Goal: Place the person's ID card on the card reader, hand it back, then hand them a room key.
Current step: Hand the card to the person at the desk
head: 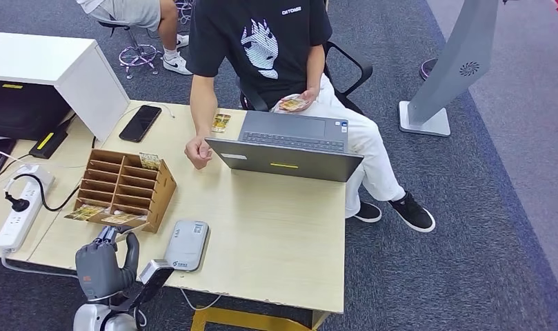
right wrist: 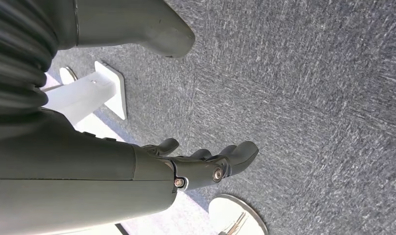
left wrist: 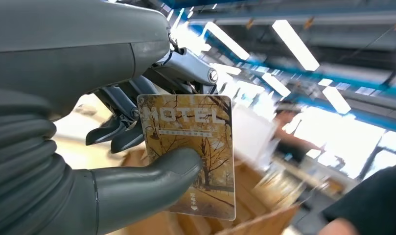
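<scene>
ID card (head: 292, 104) is back with the person — left hand (left wrist: 137, 147) pinches the motel room key (left wrist: 196, 152), handover pending; right hand (right wrist: 205, 164) hangs empty, fingers loosely apart.

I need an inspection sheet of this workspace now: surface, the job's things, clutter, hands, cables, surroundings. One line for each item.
Surface: light wooden table, mostly bare at the near right.
Job's things: room key card printed MOTEL, held in the left hand; grey card reader flat on the table; wooden card rack beside it; the seated person holds a card.
Clutter: open laptop, black phone, another card.
Hands: left hand pinches the key card; right hand hangs empty over carpet.
Cables: power strip with a black plug.
Surroundings: grey carpet, grey stand.
</scene>
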